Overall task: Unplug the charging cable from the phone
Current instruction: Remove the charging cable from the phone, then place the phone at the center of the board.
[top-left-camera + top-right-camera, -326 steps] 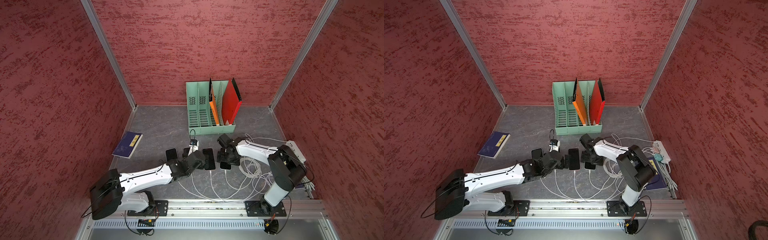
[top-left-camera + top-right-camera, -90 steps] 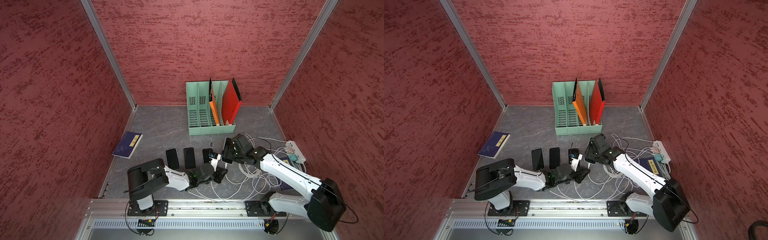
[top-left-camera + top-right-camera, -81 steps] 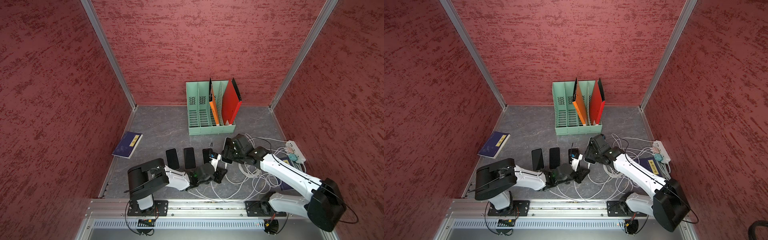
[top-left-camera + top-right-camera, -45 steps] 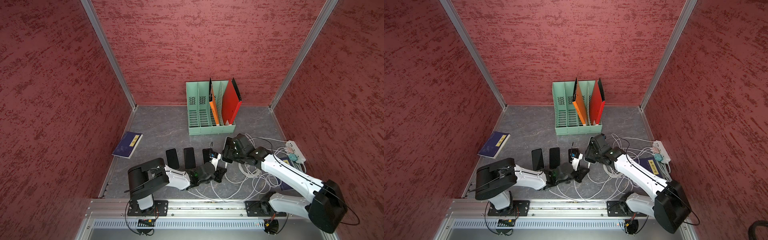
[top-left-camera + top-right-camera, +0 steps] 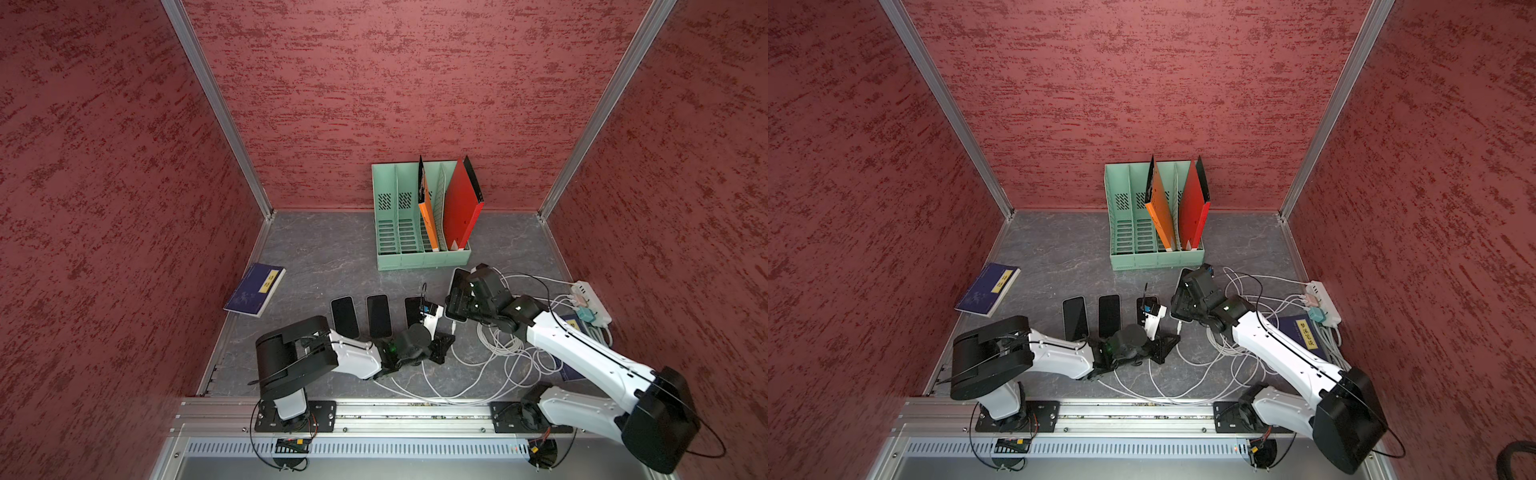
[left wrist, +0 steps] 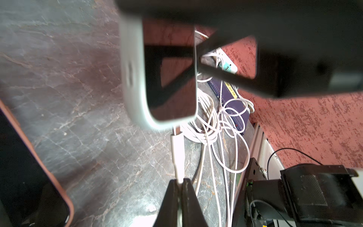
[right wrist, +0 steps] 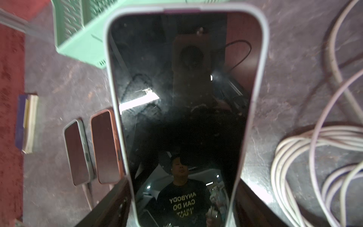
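The right gripper (image 7: 181, 208) is grasping a pale-cased, dark-screened phone (image 5: 456, 296) by its two long edges. It is holding the phone off the grey stone-patterned floor (image 5: 324, 257), right of centre. The phone's long axis is running near to far. Its port end is pointing near and down, its far end is standing higher, and its screen is facing the right arm's wrist camera.

The left gripper (image 6: 179, 183) is reaching in low, just near of that port end, clenched on the white charging cable (image 6: 177, 149) right behind its plug. The plug is pointing far, in line with the phone, and its metal tip is meeting the phone's lower edge. Whether it is seated I cannot tell.

Phones are numbering four: the held one and three dark phones (image 5: 379, 316) lying flat in a row to its left, long axes also near to far. The rightmost is partly hidden by the left wrist. Two blue booklets are lying flat, one (image 5: 255, 289) by the left wall and one (image 5: 1304, 334) under the right arm. One mint-green plastic file rack (image 5: 388, 232) is standing at the far wall, holding one orange folder (image 5: 428, 224) and one red folder (image 5: 459, 208).

White cable loops (image 5: 507, 353) are crowding the floor on the right, running to a white power strip (image 5: 592, 301); their count is unclear. Bare floor is lying open between the phone row and the rack and towards the far left. The metal rail (image 5: 374, 409) is bounding the near edge.
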`<control>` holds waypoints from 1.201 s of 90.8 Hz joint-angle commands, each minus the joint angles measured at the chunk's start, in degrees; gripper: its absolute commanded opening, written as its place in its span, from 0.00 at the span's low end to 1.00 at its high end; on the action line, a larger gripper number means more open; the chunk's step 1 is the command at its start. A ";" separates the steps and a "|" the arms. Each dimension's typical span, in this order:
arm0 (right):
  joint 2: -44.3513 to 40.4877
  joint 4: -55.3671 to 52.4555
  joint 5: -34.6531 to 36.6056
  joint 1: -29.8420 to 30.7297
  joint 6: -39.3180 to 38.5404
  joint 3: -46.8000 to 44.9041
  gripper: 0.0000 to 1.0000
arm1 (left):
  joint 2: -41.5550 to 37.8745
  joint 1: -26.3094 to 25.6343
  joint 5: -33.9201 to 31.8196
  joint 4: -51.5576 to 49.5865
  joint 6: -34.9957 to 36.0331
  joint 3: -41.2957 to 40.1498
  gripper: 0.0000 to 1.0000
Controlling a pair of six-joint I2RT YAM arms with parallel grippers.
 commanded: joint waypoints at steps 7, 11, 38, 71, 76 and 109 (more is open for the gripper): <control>-1.76 7.22 3.82 -0.20 -1.86 1.40 0.04 | 0.60 -0.74 0.96 -0.47 1.37 0.36 0.00; -1.74 7.45 3.85 -0.20 -1.91 1.42 0.04 | 0.60 -0.71 0.96 -0.41 1.36 0.35 0.00; 0.29 -5.25 9.44 -1.15 -1.82 3.42 0.06 | -6.01 -1.44 -0.75 -5.33 4.54 -0.96 0.57; 11.21 -7.57 7.74 -0.83 -6.90 2.46 0.03 | -28.38 -1.94 -15.14 -31.35 10.44 0.55 0.83; 13.96 -7.78 7.64 -0.27 -7.25 3.23 0.02 | -31.13 -0.89 -17.66 -34.96 10.61 1.56 0.84; 18.73 -5.70 4.37 2.71 -6.99 1.96 0.09 | -43.36 9.44 -20.71 -40.68 5.56 -1.74 0.86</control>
